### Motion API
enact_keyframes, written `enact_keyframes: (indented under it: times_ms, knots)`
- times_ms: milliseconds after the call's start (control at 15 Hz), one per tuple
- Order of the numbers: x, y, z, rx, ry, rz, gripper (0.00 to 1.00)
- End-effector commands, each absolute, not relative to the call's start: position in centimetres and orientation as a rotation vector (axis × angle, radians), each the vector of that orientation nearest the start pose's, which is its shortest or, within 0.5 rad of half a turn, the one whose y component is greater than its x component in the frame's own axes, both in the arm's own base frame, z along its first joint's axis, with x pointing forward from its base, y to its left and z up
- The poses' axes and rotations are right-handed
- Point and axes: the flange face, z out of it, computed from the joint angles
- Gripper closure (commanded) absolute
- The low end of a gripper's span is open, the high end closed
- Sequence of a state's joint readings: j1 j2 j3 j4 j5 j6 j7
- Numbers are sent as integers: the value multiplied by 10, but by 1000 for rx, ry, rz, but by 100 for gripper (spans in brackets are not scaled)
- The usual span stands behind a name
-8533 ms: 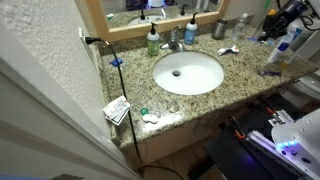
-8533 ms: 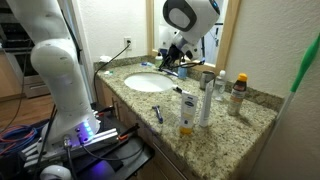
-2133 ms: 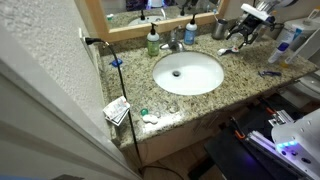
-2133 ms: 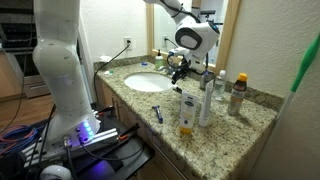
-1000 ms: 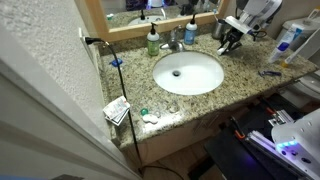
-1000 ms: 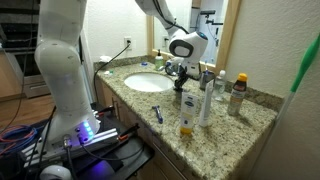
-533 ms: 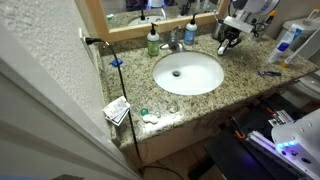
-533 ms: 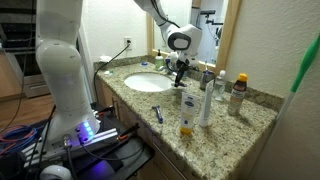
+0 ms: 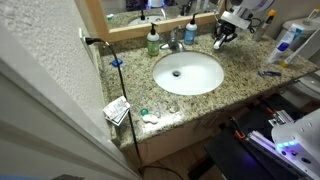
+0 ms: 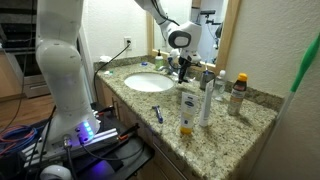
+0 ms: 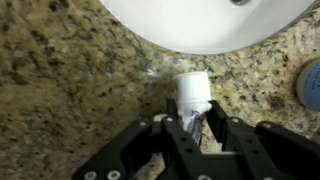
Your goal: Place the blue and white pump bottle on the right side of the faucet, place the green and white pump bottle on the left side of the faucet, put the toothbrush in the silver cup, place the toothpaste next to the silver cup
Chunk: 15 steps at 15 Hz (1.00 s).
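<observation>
1. The black two-fingered gripper (image 11: 192,120) stood narrow, pinched on the small white toothpaste tube (image 11: 192,92). The tube's round end pointed down at the speckled granite counter (image 11: 60,80), and the gripper had taken hold of it within the last second.
2. In the two seconds before, the gripper had moved empty toward the toothpaste tube at its spot to the right of the basin. It had swung left and down to reach the tube, as an exterior view showed (image 9: 221,40).
3. In the wrist view the white oval basin (image 11: 200,20) ran just beyond the toothpaste tube, which hung low near the basin's far-right rim.
4. The small dull grey metal cup showed just right of the gripper in one exterior view. The gripper covered that corner in the other exterior view, and a bluish round edge (image 11: 309,80) at the right of the wrist view might have been it or a bottle.
5. Farther left, the short chrome faucet (image 9: 175,43) had the green and white pump bottle (image 9: 152,42) on its left. The blue and white pump bottle (image 9: 190,32) stood on its right, so both bottle steps looked finished.
6. The move read as the toothpaste step nearing its end. What remained was to lay the toothpaste tube beside the cup and let go without knocking the cup.
</observation>
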<state>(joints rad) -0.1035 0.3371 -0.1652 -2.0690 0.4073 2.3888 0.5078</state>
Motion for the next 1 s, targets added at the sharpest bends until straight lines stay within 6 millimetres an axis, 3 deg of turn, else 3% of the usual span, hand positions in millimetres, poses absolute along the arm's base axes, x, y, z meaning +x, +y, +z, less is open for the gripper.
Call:
enact_keyframes:
  times_ms: [0,200,333,400,467,533,933]
  knots:
    - [621,-140,273,-2482,1454,61,90]
    - [656,-141,278,-2516,1392,152,90]
    - [667,-146,278,-2535,1388,214,90]
    - [651,-135,283,-2524,1389,157,65]
    - [657,-139,282,-2528,1386,176,65]
    - [661,-141,280,-2529,1385,186,90]
    - [675,-142,258,-2546,1358,115,90]
